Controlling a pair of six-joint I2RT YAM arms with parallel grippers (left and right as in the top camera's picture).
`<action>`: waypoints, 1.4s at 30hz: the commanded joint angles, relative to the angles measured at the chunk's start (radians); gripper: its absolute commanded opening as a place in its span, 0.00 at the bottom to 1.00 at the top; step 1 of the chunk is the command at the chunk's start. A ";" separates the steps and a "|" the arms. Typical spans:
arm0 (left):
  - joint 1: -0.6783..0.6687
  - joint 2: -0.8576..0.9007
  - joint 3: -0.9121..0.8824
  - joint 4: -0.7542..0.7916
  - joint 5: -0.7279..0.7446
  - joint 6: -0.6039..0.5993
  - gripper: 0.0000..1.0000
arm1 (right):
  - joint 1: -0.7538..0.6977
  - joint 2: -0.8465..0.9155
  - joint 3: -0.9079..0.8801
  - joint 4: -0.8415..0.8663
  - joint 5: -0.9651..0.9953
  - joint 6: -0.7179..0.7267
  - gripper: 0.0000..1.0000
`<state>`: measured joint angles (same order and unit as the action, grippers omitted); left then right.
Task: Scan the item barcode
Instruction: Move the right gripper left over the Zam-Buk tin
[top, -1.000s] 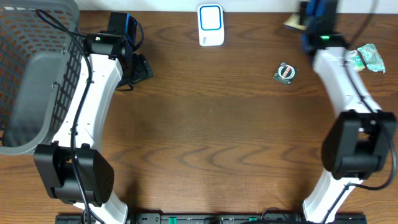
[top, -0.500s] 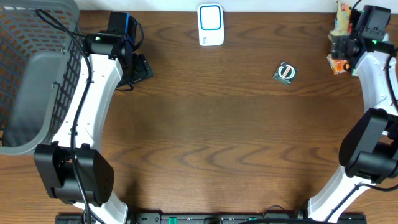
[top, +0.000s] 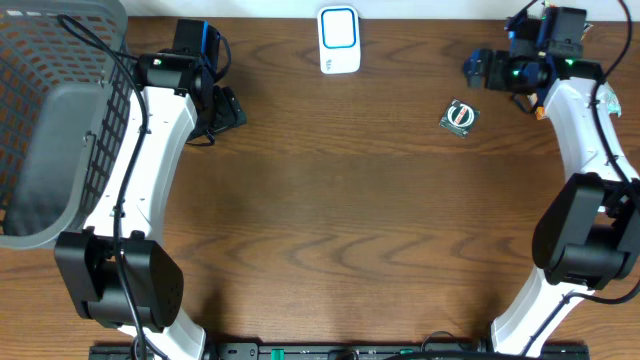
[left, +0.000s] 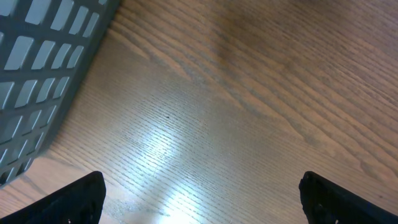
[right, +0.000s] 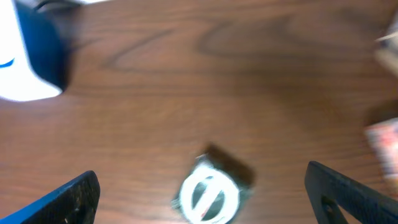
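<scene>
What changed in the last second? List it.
The right gripper swung right, then back left, and opened; nothing sits between its jaws now. The left gripper, basket, scanner and square item stayed put.

Right arm swings back left, claw opened
The right claw (top: 477, 68), shut a second ago, has spread wide and holds nothing. Half a second ago its wrist was out at the far right edge of the bench (top: 330, 200). It has since come left to point toward the white scanner (top: 339, 40), near the square item (top: 459, 117).
</scene>
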<state>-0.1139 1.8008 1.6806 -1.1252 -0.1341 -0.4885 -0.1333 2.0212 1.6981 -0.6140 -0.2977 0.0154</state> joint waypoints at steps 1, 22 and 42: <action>0.003 -0.005 0.003 -0.003 -0.013 0.017 0.98 | 0.020 0.010 -0.007 -0.030 0.019 0.037 0.99; 0.003 -0.005 0.003 -0.003 -0.013 0.017 0.98 | 0.066 0.118 -0.234 0.243 0.226 0.216 0.99; 0.003 -0.005 0.003 -0.003 -0.013 0.017 0.98 | 0.284 0.129 -0.232 0.102 -0.131 0.011 0.64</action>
<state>-0.1139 1.8008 1.6806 -1.1252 -0.1341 -0.4885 0.0959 2.1487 1.4731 -0.4713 -0.3420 0.1234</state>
